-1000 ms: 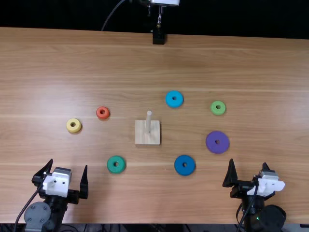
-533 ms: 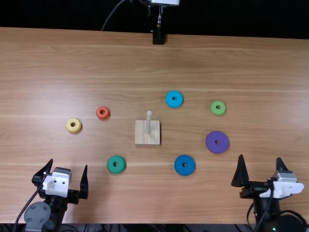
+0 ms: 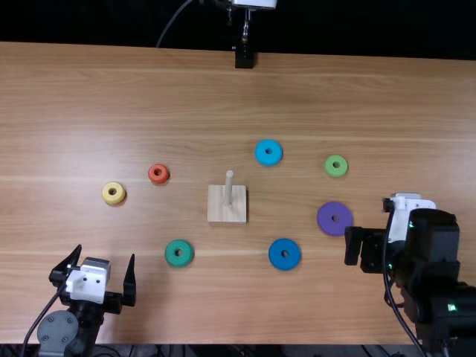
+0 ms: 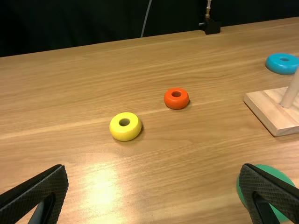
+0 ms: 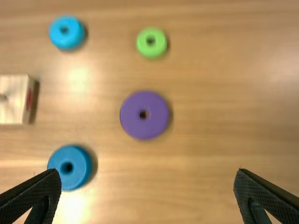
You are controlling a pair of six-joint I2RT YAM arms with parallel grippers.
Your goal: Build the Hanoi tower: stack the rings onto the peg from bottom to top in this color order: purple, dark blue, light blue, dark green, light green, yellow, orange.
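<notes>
Since the earlier frame, the right gripper [image 5: 148, 173] has swung in and tipped down near the flat round purple ring [image 3: 326, 216], its fingers spread and empty, though its height is hard to judge from above. That ring lies between the pale wooden peg [image 3: 229, 192] and the right edge of the brown wooden table [image 3: 186, 89]; best centre the fingers astride it, lower level, then close evenly. By the near left corner, the left gripper [image 3: 106, 252] sits spread too.

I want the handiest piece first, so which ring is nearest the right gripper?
The purple ring, the biggest of the seven. In the top view it lies right by the right gripper, while the dark blue ring sits farther off.
</notes>
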